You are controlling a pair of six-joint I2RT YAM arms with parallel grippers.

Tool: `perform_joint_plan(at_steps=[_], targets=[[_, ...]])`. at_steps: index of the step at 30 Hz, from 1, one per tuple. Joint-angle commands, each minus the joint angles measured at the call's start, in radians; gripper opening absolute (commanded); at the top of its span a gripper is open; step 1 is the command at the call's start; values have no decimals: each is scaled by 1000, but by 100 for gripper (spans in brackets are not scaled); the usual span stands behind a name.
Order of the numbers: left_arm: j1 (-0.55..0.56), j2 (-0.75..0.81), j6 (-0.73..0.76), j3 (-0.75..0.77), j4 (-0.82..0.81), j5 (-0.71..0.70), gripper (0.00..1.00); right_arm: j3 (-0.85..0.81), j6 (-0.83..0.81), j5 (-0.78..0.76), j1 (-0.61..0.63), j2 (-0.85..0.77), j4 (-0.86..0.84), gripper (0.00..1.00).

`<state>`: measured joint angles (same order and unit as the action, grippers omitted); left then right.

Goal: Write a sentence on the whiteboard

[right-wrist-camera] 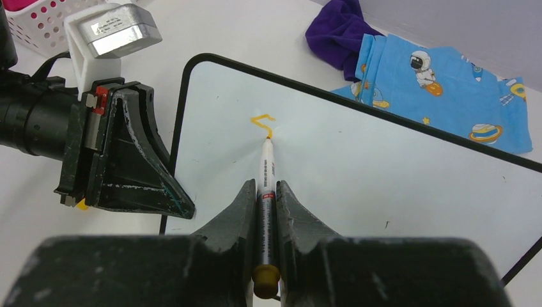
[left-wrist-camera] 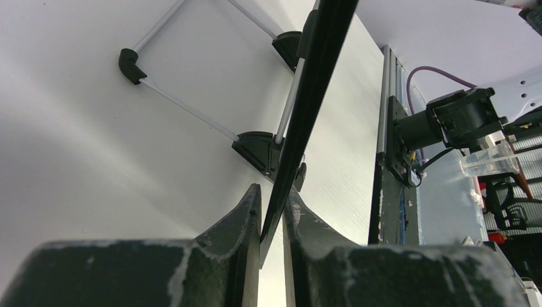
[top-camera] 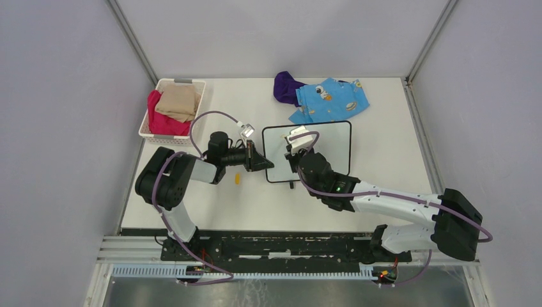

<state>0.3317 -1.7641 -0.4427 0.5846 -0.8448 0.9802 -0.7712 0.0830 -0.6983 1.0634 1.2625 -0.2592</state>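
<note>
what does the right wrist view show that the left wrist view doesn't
Only right wrist: the right gripper shut on a marker, its tip at the first orange stroke of the sentence, and the blue cloth. Only left wrist: a metal rail and a purple cable. Both: the left gripper clamped on the black frame of the whiteboard.

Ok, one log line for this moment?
left gripper: shut on whiteboard edge | right gripper: shut on marker | tip at lone orange stroke

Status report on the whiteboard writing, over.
Left gripper shut on whiteboard edge. Right gripper shut on marker, tip on board. One orange stroke written. Blue cloth beyond far edge, not blocking.
</note>
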Motion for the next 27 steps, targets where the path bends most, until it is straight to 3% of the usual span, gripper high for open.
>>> perform_joint_plan(at_steps=[1,15,27], targets=[[0,22,50,18,31,-16,16,10,14,21,-13,-13,21,0],[2,22,63,24,51,-17,15,-5,36,120,-13,8,-53,0],[3,22,79,28,76,-21,15,56,-11,101,-37,-142,-69,0]])
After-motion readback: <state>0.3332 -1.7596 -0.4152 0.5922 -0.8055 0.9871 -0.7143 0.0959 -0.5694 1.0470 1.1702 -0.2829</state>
